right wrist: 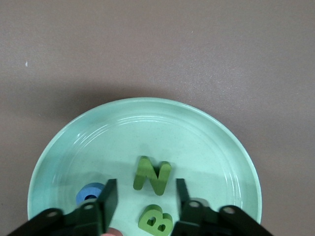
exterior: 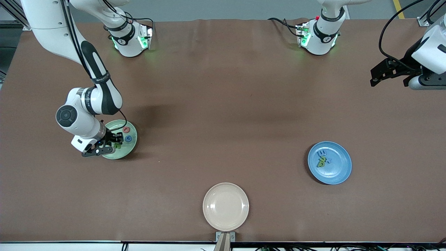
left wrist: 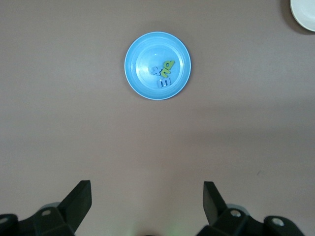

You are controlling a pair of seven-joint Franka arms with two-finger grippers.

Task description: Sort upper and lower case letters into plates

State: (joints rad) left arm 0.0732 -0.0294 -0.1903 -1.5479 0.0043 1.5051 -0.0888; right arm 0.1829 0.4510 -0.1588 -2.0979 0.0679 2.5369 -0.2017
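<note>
Front view: the right gripper (exterior: 112, 143) hangs low over the pale green plate (exterior: 129, 150); the left gripper (exterior: 390, 73) waits at the left arm's end, well apart from the blue plate (exterior: 339, 170) holding apparently 4 letters.

Left wrist view: jaws wide, empty.

Right wrist view: jaws parted, empty, green N (right wrist: 152, 174) between and just ahead, its long axis roughly along the reach.

Three plates (exterior: 225, 207), eight letters (right wrist: 152, 175)

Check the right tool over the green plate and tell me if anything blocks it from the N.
Nothing visible does. The right tool hangs open over the green plate, fingers either side of the N. A B lies between them too; a blue letter lies outside the gap.
</note>
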